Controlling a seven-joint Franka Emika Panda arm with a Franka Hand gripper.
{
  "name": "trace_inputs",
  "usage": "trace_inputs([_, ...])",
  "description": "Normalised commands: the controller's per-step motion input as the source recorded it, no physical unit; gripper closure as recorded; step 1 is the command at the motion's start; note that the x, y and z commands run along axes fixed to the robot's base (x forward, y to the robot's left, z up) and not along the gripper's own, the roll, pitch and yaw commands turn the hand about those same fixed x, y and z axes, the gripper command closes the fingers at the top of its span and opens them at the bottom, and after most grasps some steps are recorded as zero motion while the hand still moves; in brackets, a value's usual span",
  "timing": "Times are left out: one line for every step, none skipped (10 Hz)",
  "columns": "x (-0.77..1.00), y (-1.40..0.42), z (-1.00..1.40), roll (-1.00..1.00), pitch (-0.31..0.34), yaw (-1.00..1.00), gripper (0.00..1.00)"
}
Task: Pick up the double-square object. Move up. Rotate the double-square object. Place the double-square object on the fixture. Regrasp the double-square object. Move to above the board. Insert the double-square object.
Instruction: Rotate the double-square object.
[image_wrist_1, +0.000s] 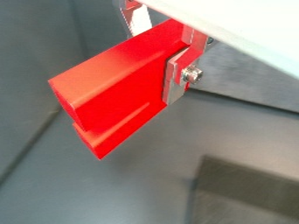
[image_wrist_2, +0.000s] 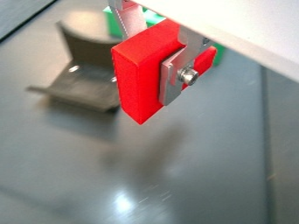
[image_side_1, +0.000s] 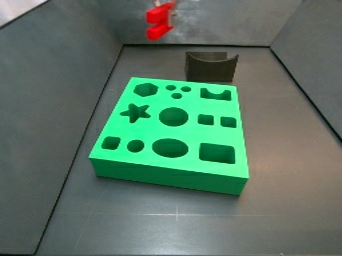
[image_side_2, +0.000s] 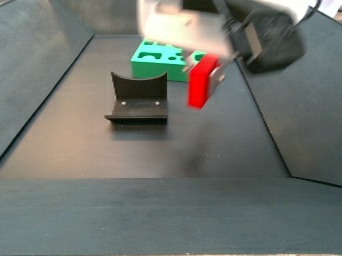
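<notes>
Above the floor, the tool (image_wrist_2: 184, 63) hangs clamped on the double-square object (image_wrist_2: 146, 77); no writing legible.

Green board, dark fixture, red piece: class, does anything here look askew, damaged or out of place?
Nothing stands out. The green board lies flat, the fixture stands upright beside it, and the gripper holds the red piece in the air above the floor, clear of both.
</notes>
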Motion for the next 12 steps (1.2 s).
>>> trace_inputs([-0.47,-0.39,0.10,0.05,-0.051,0.02,1.00])
trace_inputs([-0.27,-0.18,0.06,0.05,-0.073,0.02,1.00])
trace_inputs([0.00,0.00,0.00,0.00,0.000,-1.00,1.00])
trace_inputs([0.08,0.02,-0.03,0.00,0.003,-1.00,1.00])
trace_inputs([0.08,0.03,-0.04,0.00,0.003,-1.00,1.00])
trace_inputs([0.06,0.03,-0.04,0.00,0.004,-1.00,1.00])
trace_inputs([0.05,0.02,-0.04,0.00,0.004,-1.00,1.00])
trace_inputs([0.04,0.02,-0.04,0.00,0.004,-1.00,1.00])
trace_inputs([0.04,0.02,-0.04,0.00,0.005,-1.00,1.00])
trace_inputs([0.04,0.02,-0.04,0.00,0.005,-1.00,1.00])
trace_inputs([0.04,0.02,-0.04,0.00,0.005,-1.00,1.00])
trace_inputs([0.04,0.02,-0.04,0.00,0.005,-1.00,1.00])
